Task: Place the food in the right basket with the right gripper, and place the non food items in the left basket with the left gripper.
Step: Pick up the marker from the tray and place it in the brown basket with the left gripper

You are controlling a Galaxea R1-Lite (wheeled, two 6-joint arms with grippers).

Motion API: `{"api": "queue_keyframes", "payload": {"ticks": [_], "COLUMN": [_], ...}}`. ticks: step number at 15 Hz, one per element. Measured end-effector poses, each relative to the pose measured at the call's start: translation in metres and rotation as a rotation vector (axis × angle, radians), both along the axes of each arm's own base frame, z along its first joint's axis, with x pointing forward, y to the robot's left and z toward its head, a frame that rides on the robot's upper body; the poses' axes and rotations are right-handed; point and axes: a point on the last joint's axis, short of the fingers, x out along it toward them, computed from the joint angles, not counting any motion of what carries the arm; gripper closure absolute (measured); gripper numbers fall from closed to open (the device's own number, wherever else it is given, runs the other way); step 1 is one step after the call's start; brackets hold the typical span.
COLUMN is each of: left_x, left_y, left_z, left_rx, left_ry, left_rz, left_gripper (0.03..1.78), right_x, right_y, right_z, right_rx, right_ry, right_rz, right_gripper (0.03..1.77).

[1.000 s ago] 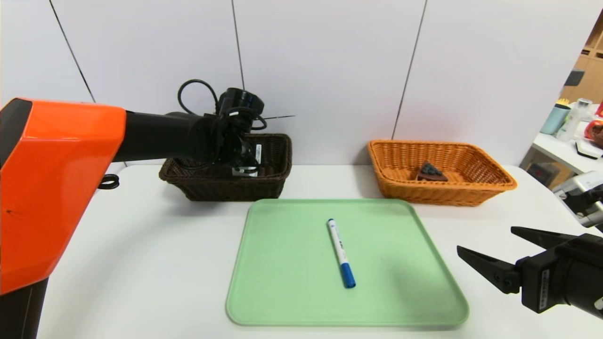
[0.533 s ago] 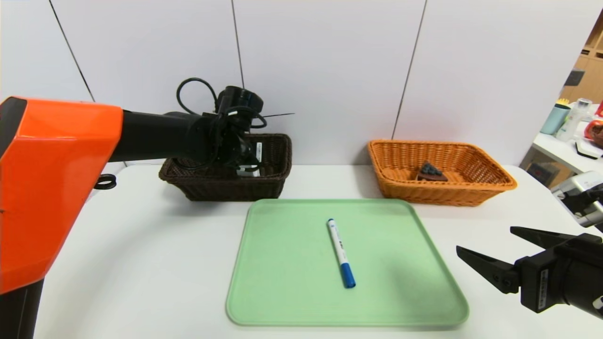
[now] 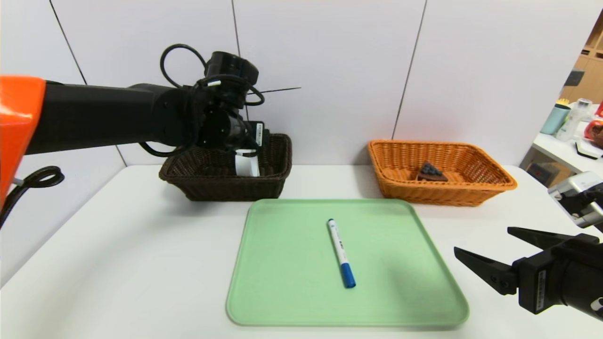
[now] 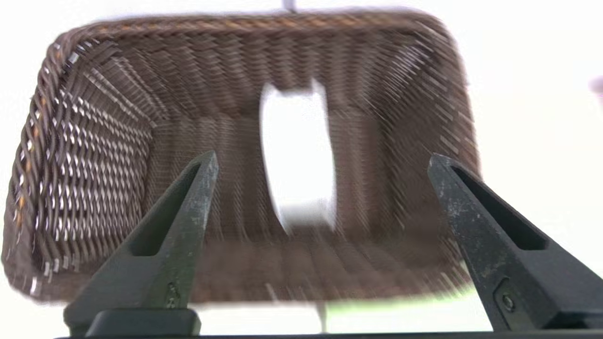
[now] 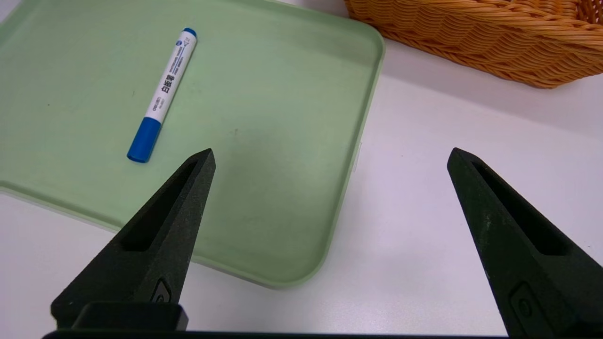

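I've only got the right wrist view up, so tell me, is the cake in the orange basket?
Observer: Yes, the cake slice lies inside the orange basket.
Operator: Where's the tape roll? I can't see it.
Observer: The tape roll is inside the dark basket.
Operator: And the left tool?
Observer: The left tool hangs open and empty over the dark basket, with the roll beyond its tips.
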Motion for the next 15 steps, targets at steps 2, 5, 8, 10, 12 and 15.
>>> {"api": "queue_keyframes", "payload": {"ticks": [2, 5, 8, 10, 12, 15], "left_x": [-0.022, -0.056, -0.087, -0.104, -0.116, -0.132], "left_y": [-0.005, -0.018, -0.031, -0.038, -0.044, -0.054], "left_z": [0.012, 0.028, 0.036, 0.035, 0.033, 0.03], "left_rx": [0.01, 0.017, -0.015, -0.036, -0.047, -0.056], "left_ry": [0.02, 0.047, 0.088, 0.137, 0.174, 0.225], "left_rz": [-0.038, -0.11, -0.16, -0.18, -0.193, -0.219], "left_gripper": [0.19, 0.16, 0.15, 0.14, 0.14, 0.12], "right_x": [0.0, 0.0, 0.0, 0.0, 0.0, 0.0], "right_y": [0.0, 0.0, 0.0, 0.0, 0.0, 0.0], "right_z": [0.0, 0.001, 0.001, 0.001, 0.001, 0.001], "right_rx": [0.0, -0.001, -0.001, -0.001, -0.001, -0.001], "right_ry": [-0.002, -0.003, -0.004, -0.005, -0.006, -0.006], "right_rz": [0.0, -0.004, -0.005, -0.004, -0.005, -0.005], "right_gripper": [0.1, 0.1, 0.1, 0.1, 0.1, 0.1]}}
